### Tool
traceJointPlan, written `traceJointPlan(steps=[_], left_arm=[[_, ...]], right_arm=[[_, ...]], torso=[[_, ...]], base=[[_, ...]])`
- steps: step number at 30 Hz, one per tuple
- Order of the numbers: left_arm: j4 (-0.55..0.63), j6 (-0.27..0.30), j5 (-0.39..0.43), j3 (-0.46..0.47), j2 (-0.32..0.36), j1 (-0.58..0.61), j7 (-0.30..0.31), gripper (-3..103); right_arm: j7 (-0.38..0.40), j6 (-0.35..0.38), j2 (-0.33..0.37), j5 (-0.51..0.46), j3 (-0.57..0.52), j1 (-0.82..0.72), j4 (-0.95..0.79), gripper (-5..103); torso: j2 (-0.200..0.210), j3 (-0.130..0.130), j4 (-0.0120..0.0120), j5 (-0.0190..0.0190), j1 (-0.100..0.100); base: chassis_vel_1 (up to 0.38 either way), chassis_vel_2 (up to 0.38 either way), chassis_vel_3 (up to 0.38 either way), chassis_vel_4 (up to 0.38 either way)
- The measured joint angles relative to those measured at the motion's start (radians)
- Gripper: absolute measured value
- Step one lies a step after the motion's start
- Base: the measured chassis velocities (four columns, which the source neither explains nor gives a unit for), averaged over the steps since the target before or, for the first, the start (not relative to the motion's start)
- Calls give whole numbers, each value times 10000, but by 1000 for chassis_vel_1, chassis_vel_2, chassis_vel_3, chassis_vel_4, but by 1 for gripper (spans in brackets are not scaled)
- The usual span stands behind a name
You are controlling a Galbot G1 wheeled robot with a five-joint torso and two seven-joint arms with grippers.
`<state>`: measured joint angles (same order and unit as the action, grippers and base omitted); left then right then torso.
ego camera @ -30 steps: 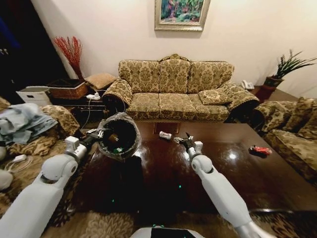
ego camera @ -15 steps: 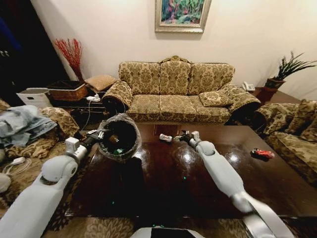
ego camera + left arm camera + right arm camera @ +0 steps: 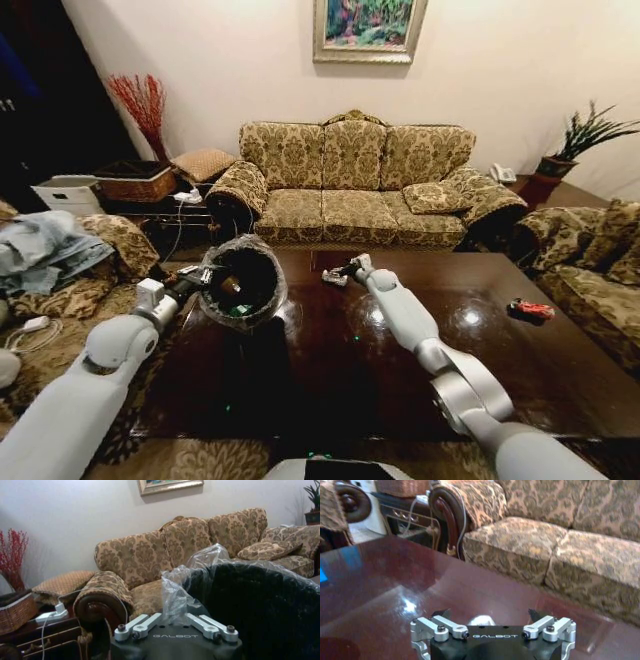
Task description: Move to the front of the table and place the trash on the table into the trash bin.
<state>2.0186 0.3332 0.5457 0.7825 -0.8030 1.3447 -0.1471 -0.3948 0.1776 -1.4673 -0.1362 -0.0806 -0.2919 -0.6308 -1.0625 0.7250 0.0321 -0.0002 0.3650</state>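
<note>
Stretching farther across the worktop [image 3: 500,340] than a second ago, right end effector [image 3: 487,615] hangs open, empty, over the white scrap [image 3: 333,278] (light, crushable, pinch its middle); left end effector [image 3: 174,622] grips the trash bin [image 3: 242,282]

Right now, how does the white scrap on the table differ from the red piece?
The white scrap lies near the table's far edge, with the open right gripper at it; the red piece lies far right, untouched. The scrap is pale, the other bright red. Both rest on the tabletop.

Warm dim light; glare on table [image 3: 470,340]; edges perhaps warped.
</note>
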Motion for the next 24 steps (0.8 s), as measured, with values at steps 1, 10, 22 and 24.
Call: traceJointPlan(steps=[1,10,22,24], left_arm=[[10,0,5,6,0,13,0,3],[12,1,-12,-132,-62,-32,-1,3],[-11,-15,-14,-183,-94,-91,-9,3],[-18,-26,-15,-190,-102,-91,-9,3]], right_arm=[[23,-72,-45,25,-36,34,170,100],[276,-617,-275,262,-278,122,1063,100],[557,-21,-233,3,-342,-41,1346,99],[538,12,-202,4,-343,-127,1350,95]], torso=[[0,0,-2,1,2],[0,-1,1,0,0],[-1,-1,1,1,0],[0,0,0,2,0]], base=[[0,0,0,0],[0,0,0,0],[0,0,0,0],[0,0,0,0]])
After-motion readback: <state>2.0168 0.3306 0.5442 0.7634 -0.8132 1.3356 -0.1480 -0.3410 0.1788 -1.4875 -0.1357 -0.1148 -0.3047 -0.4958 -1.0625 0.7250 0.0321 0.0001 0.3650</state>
